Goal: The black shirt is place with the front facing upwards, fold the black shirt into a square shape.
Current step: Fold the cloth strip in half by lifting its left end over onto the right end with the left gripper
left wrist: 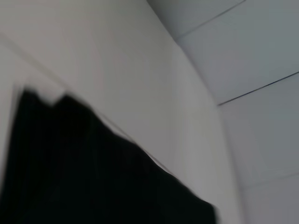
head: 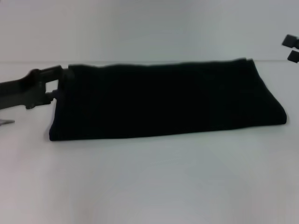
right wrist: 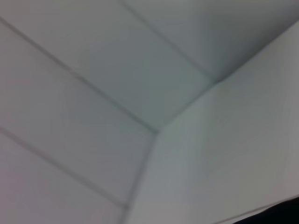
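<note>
Shirt lies folded long on table; left end effector is in the air above its left edge, open.

We see the black shirt lying as a long folded band across the middle of the white table, with a broad bare stretch of tabletop in front of it where our grippers could pass freely. At the shirt's left end the left gripper moves well above the table, clear of the fabric, while a narrower bare strip runs behind the shirt. The right gripper hangs at the far right edge, well apart from the shirt's right end.
</note>
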`<state>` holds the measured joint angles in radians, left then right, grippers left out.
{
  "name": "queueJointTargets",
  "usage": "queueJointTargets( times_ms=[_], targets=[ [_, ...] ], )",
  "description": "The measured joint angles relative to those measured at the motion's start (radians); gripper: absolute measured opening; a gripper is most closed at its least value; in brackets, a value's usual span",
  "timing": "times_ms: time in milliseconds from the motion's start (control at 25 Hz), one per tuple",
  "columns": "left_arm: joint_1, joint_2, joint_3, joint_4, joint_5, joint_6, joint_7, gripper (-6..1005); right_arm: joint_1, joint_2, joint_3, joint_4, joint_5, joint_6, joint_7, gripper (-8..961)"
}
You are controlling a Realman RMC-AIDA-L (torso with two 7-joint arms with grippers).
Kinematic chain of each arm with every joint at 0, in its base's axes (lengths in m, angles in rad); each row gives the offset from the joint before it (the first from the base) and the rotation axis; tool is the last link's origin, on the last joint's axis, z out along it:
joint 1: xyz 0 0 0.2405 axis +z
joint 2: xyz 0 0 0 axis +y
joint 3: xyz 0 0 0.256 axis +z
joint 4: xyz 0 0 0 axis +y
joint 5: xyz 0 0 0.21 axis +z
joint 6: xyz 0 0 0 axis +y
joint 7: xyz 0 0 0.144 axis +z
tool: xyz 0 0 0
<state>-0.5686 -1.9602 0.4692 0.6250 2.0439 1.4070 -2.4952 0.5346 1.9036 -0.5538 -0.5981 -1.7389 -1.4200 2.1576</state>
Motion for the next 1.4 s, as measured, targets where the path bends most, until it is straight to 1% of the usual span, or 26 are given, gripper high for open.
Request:
queueJointTargets(
  times_ms=[40, 120, 160, 240, 320, 440, 640, 760, 1000, 1120, 1320, 1400],
  targets=[
    [0.014, 0.001, -0.041, -0.023, 0.000, 0.038, 0.001, 698, -0.027, -0.003, 0.012, 0.028, 0.029, -0.053, -0.025, 683],
    [0.047, -0.001, -0.106, -0.048, -0.001, 0.104, -0.013, 795, -0.074, -0.003, 0.045, 0.055, 0.055, -0.126, -0.045, 761],
    [0.069, -0.007, -0.129, -0.054, 0.000, 0.124, -0.030, 823, -0.088, 0.000, 0.058, 0.058, 0.058, -0.139, -0.045, 792],
    [0.102, -0.019, -0.146, -0.057, 0.004, 0.125, -0.063, 878, -0.102, 0.005, 0.074, 0.062, 0.059, -0.152, -0.052, 855],
    [0.127, -0.029, -0.147, -0.059, 0.008, 0.105, -0.093, 934, -0.106, 0.004, 0.074, 0.065, 0.056, -0.154, -0.063, 917],
    [0.150, -0.042, -0.148, -0.073, 0.026, 0.065, -0.135, 917, -0.091, 0.001, 0.068, 0.067, 0.043, -0.149, -0.071, 916],
    [0.157, -0.055, -0.149, -0.116, 0.030, 0.010, -0.157, 890, -0.054, 0.000, 0.065, 0.068, 0.038, -0.142, -0.081, 917],
    [0.153, -0.059, -0.150, -0.126, 0.026, -0.013, -0.158, 873, -0.036, -0.002, 0.056, 0.068, 0.037, -0.128, -0.086, 918],
    [0.149, -0.059, -0.150, -0.149, 0.023, -0.064, -0.167, 840, -0.024, -0.005, 0.039, 0.069, 0.037, -0.092, -0.089, 917],
    [0.148, -0.057, -0.151, -0.150, 0.026, -0.076, -0.171, 652, -0.021, -0.006, 0.035, 0.069, 0.037, -0.086, -0.088, 917],
    [0.145, -0.056, -0.136, -0.152, 0.028, -0.104, -0.170, 412, -0.014, -0.006, 0.035, 0.069, 0.037, -0.074, -0.083, 915],
    [0.142, -0.057, -0.129, -0.153, 0.028, -0.109, -0.164, 349, -0.011, -0.006, 0.035, 0.069, 0.037, -0.073, -0.083, 915]
  ],
)
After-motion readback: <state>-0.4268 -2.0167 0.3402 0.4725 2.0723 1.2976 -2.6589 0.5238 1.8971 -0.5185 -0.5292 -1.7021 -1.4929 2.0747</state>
